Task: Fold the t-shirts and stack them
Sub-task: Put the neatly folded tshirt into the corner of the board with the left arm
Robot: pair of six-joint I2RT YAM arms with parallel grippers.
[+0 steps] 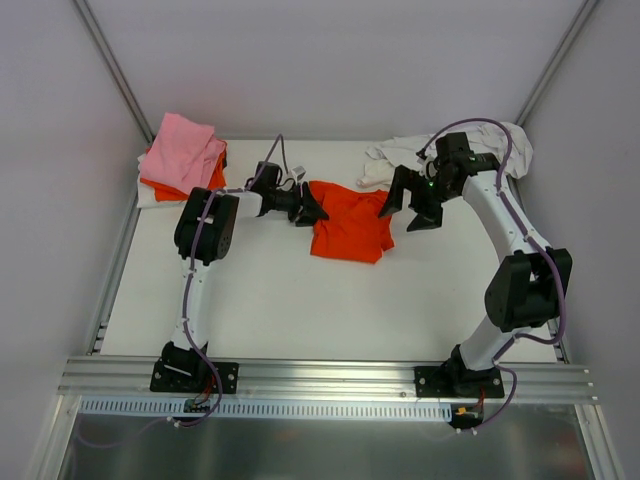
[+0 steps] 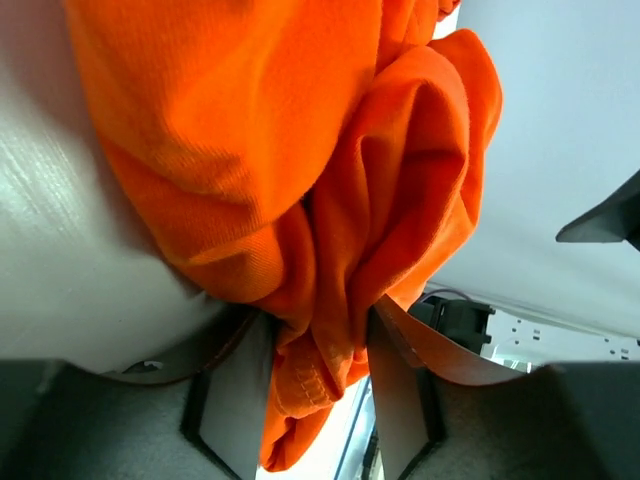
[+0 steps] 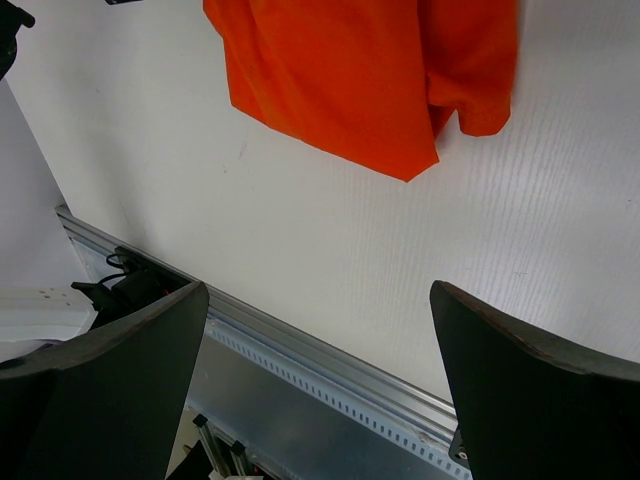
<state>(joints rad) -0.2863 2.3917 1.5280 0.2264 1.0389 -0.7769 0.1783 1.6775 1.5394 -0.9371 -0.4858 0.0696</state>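
Observation:
A bright orange t-shirt [image 1: 350, 226] lies partly folded at the table's middle back; it also shows in the right wrist view [image 3: 360, 80]. My left gripper [image 1: 310, 208] is shut on its left edge, with a bunch of orange cloth [image 2: 320, 350] pinched between the fingers. My right gripper [image 1: 410, 208] is open and empty, well above the shirt's right edge, not touching it. A stack of folded shirts stands at the back left: a pink one [image 1: 183, 150] on top, an orange one [image 1: 212, 178] and a white one below. A crumpled white t-shirt [image 1: 400, 155] lies at the back right.
The white table [image 1: 300, 300] ends in a metal rail [image 1: 330, 378] at the near edge, also in the right wrist view [image 3: 330, 365]. Grey walls with slanted metal posts [image 1: 110, 70] close in the back corners.

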